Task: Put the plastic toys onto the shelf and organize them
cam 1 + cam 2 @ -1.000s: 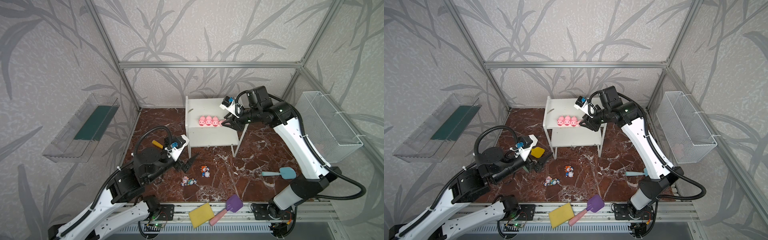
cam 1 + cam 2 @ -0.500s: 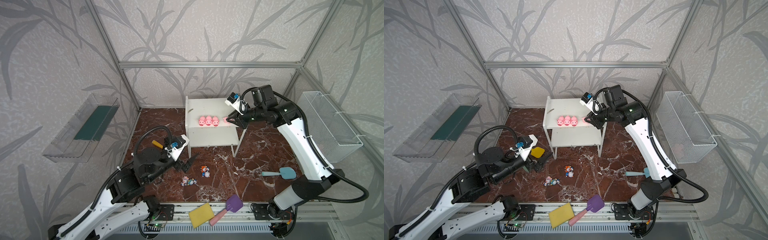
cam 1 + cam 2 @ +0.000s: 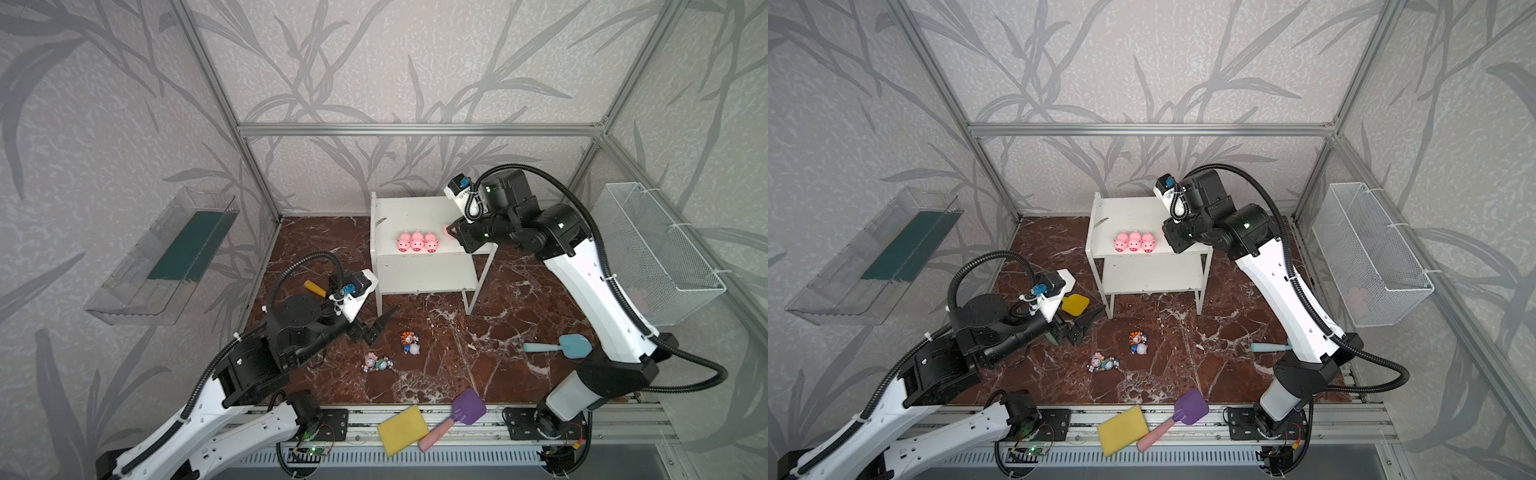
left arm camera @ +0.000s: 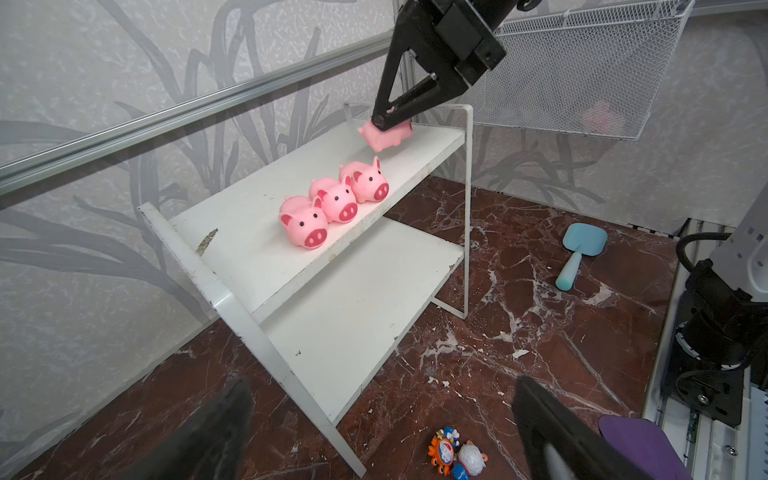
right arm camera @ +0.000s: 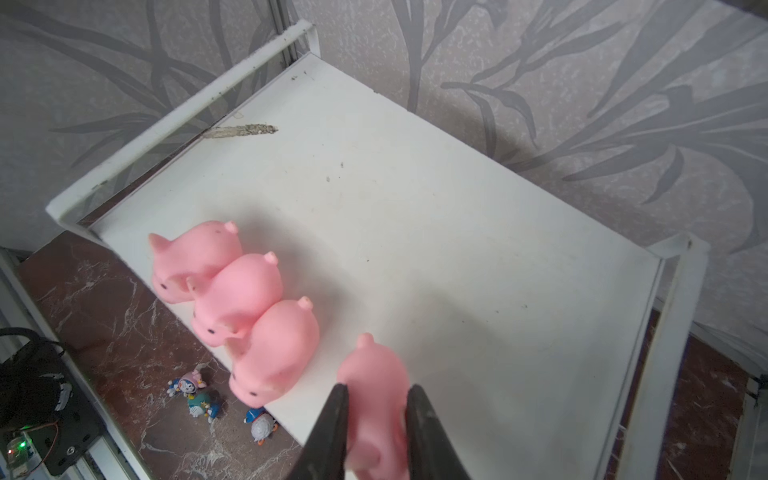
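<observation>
The right tool [image 5: 376, 392] is pinching the fourth pig [image 5: 370, 370] across its body, with both dark fingers [image 5: 332, 424] pressed into its soft pink sides. In the left wrist view this pig [image 4: 384, 135] hangs tilted at the top board of the shelf [image 4: 249, 232], close to the right side panel. Whether it touches the board cannot be told. Just beside it, near the front edge of the same board, three pigs [image 3: 417, 242] stand in a tight row, flank against flank, snouts toward the front. The lower board is bare. The left tool [image 3: 376, 328] is spread wide and holds nothing, high over the brown marble worktop [image 3: 457, 361] in front of the shelf's left legs. Lower down, the figurines [image 3: 410, 343] lie on the worktop in two small clusters, the second cluster [image 3: 377, 363] a little nearer the front rail. Further out, a blue shovel [image 3: 559, 346] lies by the right arm. A purple shovel [image 3: 461, 411] and a yellow sponge [image 3: 402, 430] rest at the front edge, and a wire basket [image 3: 656, 253] hangs on the right wall.
</observation>
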You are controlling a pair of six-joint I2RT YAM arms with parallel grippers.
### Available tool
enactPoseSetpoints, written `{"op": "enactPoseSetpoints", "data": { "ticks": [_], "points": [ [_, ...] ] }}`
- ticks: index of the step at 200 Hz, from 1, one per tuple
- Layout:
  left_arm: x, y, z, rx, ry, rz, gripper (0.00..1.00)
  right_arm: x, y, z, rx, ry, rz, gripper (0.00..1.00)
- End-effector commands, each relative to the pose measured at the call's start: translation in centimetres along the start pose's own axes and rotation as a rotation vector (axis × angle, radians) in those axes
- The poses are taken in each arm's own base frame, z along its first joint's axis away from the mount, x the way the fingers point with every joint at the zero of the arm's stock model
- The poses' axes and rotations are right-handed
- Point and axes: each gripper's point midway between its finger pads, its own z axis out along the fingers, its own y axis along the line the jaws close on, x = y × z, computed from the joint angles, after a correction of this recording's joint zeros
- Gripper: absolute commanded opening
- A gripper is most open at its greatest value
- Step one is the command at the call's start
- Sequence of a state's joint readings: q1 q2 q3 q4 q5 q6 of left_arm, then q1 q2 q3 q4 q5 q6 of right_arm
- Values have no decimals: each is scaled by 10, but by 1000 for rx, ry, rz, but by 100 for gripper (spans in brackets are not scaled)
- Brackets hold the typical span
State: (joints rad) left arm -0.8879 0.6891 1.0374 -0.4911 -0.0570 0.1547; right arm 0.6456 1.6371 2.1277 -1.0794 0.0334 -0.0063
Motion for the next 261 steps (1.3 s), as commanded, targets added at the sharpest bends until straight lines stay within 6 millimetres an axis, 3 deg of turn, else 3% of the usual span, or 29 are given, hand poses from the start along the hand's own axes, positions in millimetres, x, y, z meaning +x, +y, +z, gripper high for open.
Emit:
{"op": "enactPoseSetpoints", "data": {
  "ticks": [1, 49, 148, 169, 209, 239, 261],
  "points": [
    [-6, -1, -2, 8, -31, -10, 99, 2, -21, 1, 144, -17, 114, 26],
    [-6, 0, -3, 6, -35, -11, 99, 0, -16, 8, 126, -66, 183, 29],
    [-6, 0, -2, 11, -37, -20, 99, 0, 2, 2, 92, -87, 191, 30],
    [-7, 0, -2, 12, -39, -20, 99, -4, 3, -4, 86, -104, 192, 37],
    [-7, 1, -2, 11, -38, -22, 99, -19, -11, -23, 129, -156, 167, 44],
    [-7, 1, -2, 11, -37, -22, 99, -20, -29, -21, 157, -134, 160, 46],
    [-7, 1, -2, 9, -36, -22, 99, -17, -41, -13, 157, -118, 166, 39]
  ]
}}
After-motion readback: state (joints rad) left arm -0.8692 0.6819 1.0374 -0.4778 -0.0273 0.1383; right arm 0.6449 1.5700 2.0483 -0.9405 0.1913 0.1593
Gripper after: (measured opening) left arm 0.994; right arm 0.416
